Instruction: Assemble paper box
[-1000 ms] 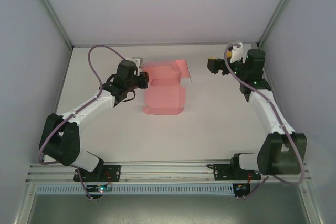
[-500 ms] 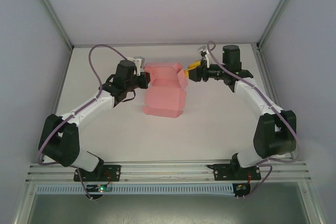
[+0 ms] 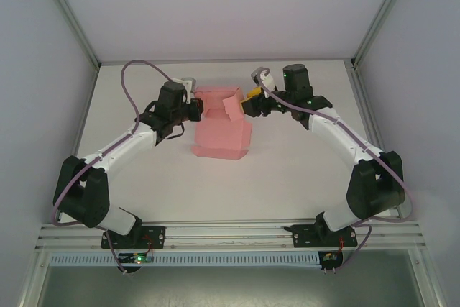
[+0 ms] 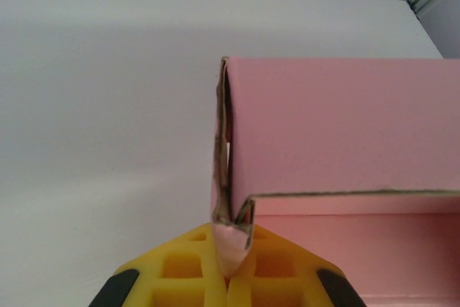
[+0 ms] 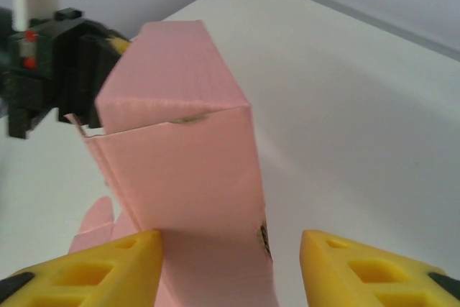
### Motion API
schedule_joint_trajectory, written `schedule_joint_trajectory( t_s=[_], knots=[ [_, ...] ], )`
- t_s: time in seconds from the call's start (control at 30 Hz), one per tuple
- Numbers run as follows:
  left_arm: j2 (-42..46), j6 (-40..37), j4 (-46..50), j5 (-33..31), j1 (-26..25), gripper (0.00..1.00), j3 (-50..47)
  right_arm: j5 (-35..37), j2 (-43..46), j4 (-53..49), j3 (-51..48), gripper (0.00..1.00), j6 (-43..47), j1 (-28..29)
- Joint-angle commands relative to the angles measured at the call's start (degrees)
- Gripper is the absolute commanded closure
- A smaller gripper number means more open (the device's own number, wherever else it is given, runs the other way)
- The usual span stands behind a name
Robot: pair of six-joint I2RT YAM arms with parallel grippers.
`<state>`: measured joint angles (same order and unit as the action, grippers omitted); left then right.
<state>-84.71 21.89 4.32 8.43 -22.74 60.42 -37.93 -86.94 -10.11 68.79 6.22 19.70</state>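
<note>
The right gripper [image 3: 249,103] has been swung in from the far right of the white table [image 3: 302,170] and is now being held at the right side of the paper box [image 3: 221,134], a partly folded shell of thin matte pink card lying at the table's far middle. Its yellow jaws are being kept apart with a standing wall between them, presumably for folding. The left gripper [image 4: 230,264] is being kept clamped on the box's left corner fold, probably as an anchor.
</note>
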Motion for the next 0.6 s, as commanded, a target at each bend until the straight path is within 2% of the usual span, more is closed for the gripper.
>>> schedule_joint_trajectory(
  t_s=[0.0,0.1,0.23,0.33,0.47,0.57],
  knots=[
    [0.01,1.12,0.76,-1.02,-0.24,1.00,2.63,8.85,1.92,3.02,-1.56,0.42,-2.46,2.45],
    [-0.52,1.25,2.16,-2.98,-0.19,1.00,3.28,6.17,2.12,2.78,-2.38,0.40,-2.70,3.30],
    [-1.07,1.01,2.33,-2.51,-0.21,1.00,3.65,0.15,1.40,2.55,-1.92,0.46,-5.15,3.22],
    [-1.64,0.30,1.38,0.29,-0.17,1.00,3.57,-4.03,0.68,2.45,-1.30,0.47,-4.47,3.13],
    [-1.88,0.14,-0.19,3.53,-0.15,1.00,3.03,-9.28,-0.10,0.92,0.17,0.56,-4.64,2.36],
    [-1.61,0.18,0.16,3.58,-0.22,1.00,2.99,-6.97,-0.17,-0.58,0.92,0.56,-3.06,2.29]
  ],
)
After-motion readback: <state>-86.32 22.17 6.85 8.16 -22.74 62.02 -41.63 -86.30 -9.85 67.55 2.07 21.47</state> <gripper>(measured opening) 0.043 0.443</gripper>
